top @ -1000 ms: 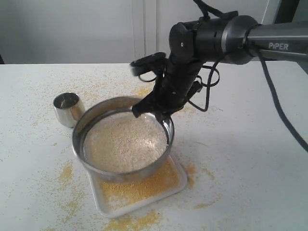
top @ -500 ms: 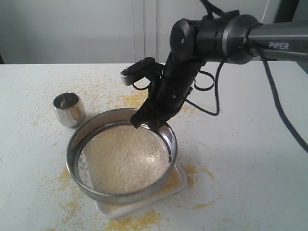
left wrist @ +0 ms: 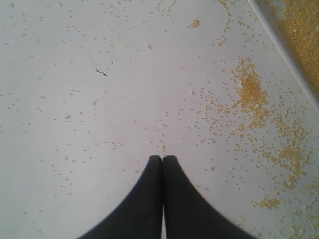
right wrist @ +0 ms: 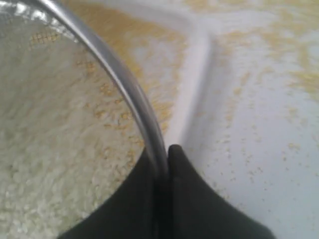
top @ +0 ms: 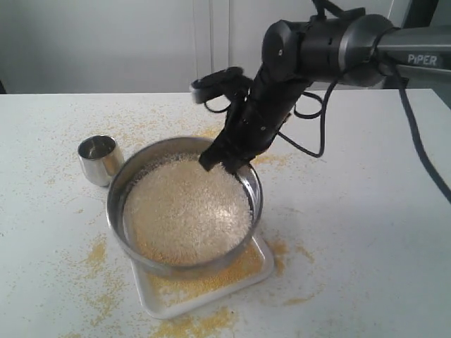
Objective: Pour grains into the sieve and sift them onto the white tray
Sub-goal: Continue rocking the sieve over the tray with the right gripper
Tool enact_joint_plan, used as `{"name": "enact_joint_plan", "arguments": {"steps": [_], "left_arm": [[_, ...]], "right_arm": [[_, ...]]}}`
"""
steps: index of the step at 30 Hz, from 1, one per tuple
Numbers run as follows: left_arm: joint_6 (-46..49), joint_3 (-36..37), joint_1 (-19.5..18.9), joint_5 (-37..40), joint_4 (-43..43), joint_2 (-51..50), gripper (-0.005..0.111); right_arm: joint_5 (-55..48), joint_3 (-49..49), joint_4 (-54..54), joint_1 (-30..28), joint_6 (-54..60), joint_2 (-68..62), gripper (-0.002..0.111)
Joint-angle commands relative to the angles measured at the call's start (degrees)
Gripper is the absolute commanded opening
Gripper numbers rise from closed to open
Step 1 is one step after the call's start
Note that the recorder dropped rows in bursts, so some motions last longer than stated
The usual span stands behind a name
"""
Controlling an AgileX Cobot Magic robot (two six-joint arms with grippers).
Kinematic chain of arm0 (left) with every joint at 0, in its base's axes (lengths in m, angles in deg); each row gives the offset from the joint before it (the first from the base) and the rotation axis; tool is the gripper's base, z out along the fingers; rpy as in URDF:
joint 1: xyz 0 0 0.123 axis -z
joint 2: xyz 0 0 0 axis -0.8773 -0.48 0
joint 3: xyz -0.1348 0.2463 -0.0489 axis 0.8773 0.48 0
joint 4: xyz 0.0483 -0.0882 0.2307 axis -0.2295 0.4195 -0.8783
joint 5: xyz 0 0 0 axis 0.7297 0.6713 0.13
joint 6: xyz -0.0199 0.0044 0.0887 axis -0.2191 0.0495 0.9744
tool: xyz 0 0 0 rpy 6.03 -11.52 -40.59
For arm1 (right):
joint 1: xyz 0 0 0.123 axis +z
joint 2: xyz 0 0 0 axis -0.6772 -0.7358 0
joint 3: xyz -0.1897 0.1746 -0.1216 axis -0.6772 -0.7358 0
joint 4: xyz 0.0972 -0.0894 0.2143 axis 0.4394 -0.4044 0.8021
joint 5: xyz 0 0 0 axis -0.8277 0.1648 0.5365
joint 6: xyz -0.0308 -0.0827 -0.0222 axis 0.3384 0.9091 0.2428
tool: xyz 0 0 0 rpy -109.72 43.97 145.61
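While your right hand (top: 224, 160) is pinching the rim of the sieve (top: 184, 266) above the white tray (top: 146, 294), that thin one-sided grip is risking a slip, tipping the grains (top: 187, 211) onto the surface (top: 352, 232); your left hand (left wrist: 163, 158) is hovering pressed shut, holding nothing.

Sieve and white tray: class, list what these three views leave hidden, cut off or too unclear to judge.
White tray: exterior view, mostly hidden under the sieve.
Sieve: right wrist view, cut off by the edges, blurred.
Steel cup: exterior view, contents too small to judge.
Left gripper: missing from the exterior view.
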Motion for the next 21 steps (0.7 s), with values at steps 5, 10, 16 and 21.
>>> {"name": "enact_joint_plan", "arguments": {"steps": [5, 10, 16, 21], "left_arm": [[-0.2, 0.3, -0.2, 0.3, 0.4, 0.5, 0.0], [-0.2, 0.3, -0.2, 0.3, 0.4, 0.5, 0.0], [-0.2, 0.3, -0.2, 0.3, 0.4, 0.5, 0.0], [-0.2, 0.3, -0.2, 0.3, 0.4, 0.5, 0.0]], "right_arm": [[-4.6, 0.2, 7.6, 0.7, 7.9, 0.8, 0.0], [4.6, 0.2, -8.7, -2.0, -32.7, 1.1, 0.0], [-6.6, 0.2, 7.0, 0.7, 12.6, 1.0, 0.0], [2.4, 0.2, -7.6, 0.4, -21.6, 1.0, 0.0]]}}
